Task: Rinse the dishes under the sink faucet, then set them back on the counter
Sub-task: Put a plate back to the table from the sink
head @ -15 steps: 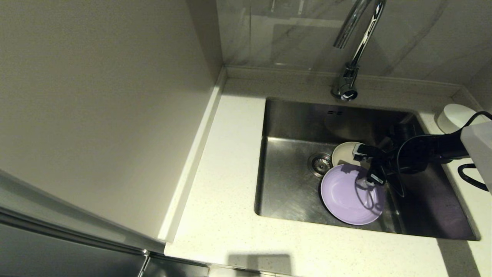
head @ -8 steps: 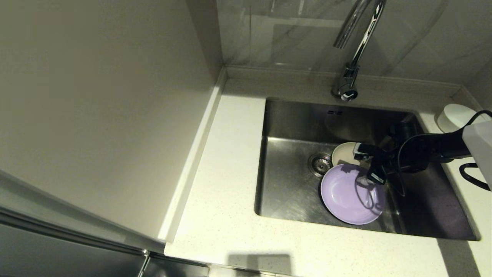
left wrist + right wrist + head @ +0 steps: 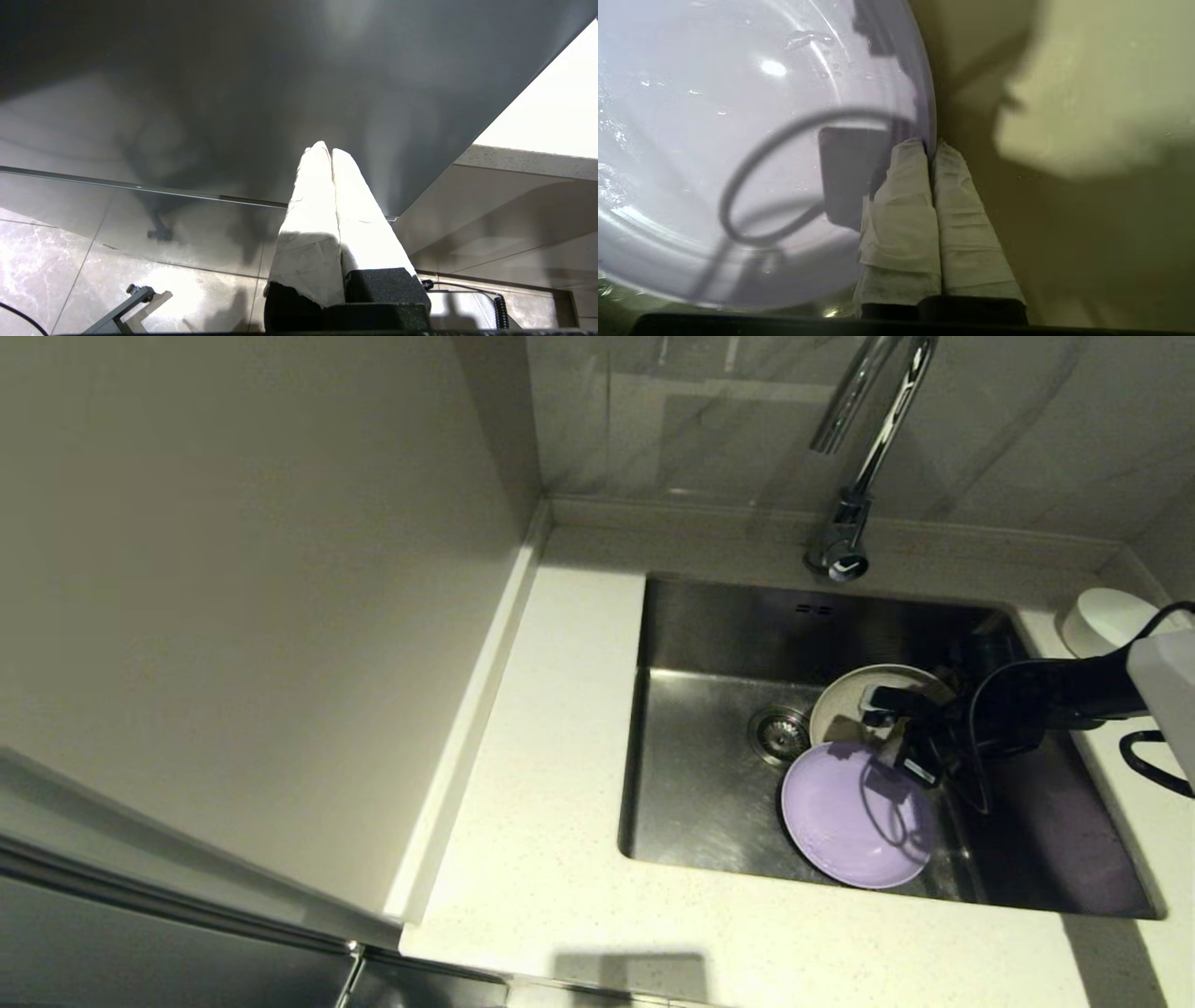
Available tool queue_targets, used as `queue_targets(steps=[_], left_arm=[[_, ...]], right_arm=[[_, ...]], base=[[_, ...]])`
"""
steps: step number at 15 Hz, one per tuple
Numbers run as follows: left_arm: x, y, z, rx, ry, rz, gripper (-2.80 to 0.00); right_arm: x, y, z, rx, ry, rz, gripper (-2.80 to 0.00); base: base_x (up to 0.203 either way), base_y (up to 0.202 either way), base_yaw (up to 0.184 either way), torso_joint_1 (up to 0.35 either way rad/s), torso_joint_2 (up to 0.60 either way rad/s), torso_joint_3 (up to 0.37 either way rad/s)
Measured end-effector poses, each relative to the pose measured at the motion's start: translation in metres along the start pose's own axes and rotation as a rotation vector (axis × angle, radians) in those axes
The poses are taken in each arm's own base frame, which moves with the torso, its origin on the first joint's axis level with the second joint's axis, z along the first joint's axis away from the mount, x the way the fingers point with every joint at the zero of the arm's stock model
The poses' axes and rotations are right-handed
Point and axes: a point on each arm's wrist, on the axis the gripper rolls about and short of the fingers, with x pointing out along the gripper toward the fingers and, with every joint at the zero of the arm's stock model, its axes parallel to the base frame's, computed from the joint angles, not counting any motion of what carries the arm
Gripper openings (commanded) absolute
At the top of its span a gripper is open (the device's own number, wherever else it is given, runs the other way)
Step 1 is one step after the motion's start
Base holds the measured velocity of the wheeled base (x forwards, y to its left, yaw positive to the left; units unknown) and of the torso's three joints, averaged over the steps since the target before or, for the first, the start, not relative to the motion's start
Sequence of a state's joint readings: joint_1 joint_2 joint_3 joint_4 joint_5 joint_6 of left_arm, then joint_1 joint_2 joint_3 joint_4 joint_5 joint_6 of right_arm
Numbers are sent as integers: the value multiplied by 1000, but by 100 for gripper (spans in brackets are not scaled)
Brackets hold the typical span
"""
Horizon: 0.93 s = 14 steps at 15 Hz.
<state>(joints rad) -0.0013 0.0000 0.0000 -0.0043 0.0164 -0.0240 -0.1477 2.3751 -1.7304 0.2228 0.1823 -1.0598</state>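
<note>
The lavender plate point(image 3: 857, 814) is seen inside the sink point(image 3: 709, 775), lying toward its front wall, with water drops visible on its surface in the right wrist view point(image 3: 738, 140). Its rim is pinched between the closed fingers of the right gripper point(image 3: 931, 149), which is reached into the basin from the right point(image 3: 901, 747). The beige plate point(image 3: 854, 702) is partly hidden behind the gripper, just beside the drain strainer point(image 3: 777, 732); it appears to be tilted, though this cannot be told for certain. The faucet point(image 3: 854, 476) is mounted behind the sink. A white bowl point(image 3: 1102, 616) is set on the counter point(image 3: 551, 784) at the far right corner. The left gripper point(image 3: 331, 151) is held away from the counter with its fingers pressed together on nothing.
</note>
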Motion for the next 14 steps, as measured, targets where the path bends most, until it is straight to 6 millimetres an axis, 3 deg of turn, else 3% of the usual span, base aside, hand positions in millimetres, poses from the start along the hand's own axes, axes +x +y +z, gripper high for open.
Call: queue_targets(steps=[6, 14], left_arm=[[0, 0, 0, 0, 0, 1, -280], [0, 0, 0, 0, 0, 1, -280]], right_arm=[[-6, -7, 2, 3, -16, -28, -280], [-29, -19, -1, 17, -30, -71, -280]], base=[[0, 0, 0, 0, 0, 0], [0, 0, 0, 0, 0, 0]])
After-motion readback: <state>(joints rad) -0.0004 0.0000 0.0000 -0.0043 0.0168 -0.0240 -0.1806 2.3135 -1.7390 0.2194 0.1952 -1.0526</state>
